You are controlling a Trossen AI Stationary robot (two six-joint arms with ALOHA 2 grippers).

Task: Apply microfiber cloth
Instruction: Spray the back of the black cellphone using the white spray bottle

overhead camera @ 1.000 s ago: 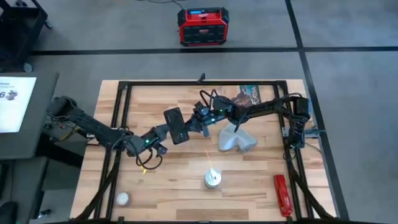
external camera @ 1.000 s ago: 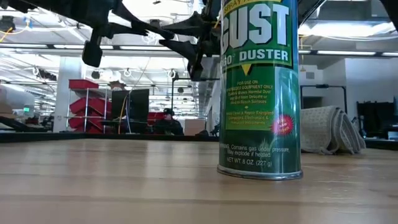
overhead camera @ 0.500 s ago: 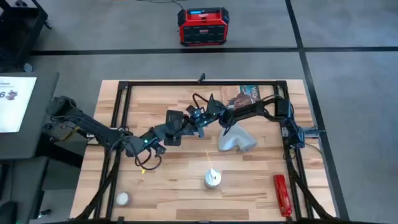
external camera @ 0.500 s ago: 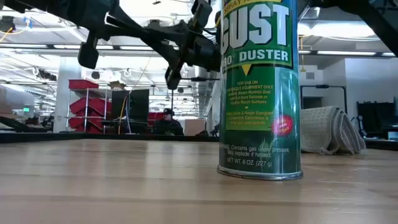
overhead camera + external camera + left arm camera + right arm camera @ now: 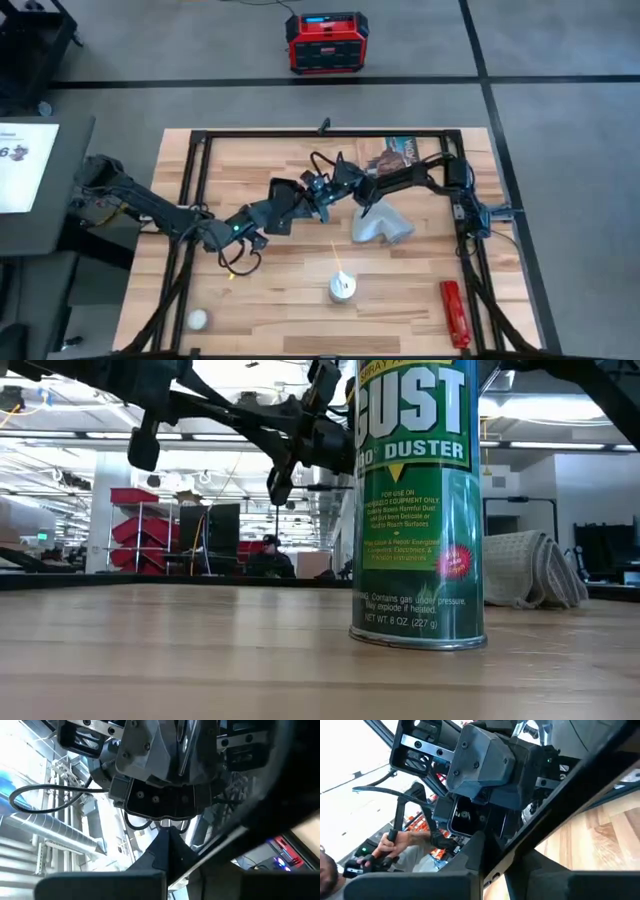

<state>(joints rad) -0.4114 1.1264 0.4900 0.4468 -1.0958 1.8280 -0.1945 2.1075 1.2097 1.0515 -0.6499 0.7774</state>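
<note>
A: Where is the microfiber cloth (image 5: 380,224)?

B: It lies crumpled on the wooden worktop (image 5: 270,290), a little toward three o'clock of the middle in the high view. In the low view it shows as a pale folded heap (image 5: 530,569) behind the green duster can (image 5: 418,500). No gripper touches it.

A: And the arms?

B: Both meet above the middle of the worktop. The left gripper (image 5: 296,196) reaches in from eight o'clock and holds a black phone (image 5: 283,190), seen nearly edge-on; its fingers are closed on the phone. The right gripper (image 5: 325,189) comes from three o'clock and sits just beside the phone, close against the left gripper. Whether its fingers are apart or together, I cannot tell; the wrist views are filled by the other arm's housing.

A: What else is on the worktop?

B: The duster can stands at six o'clock of the cloth (image 5: 341,287). A red tool (image 5: 453,312) lies near the five o'clock corner, a small white round thing (image 5: 198,319) near seven o'clock, and a dark printed booklet (image 5: 398,152) at twelve o'clock of the cloth.
</note>
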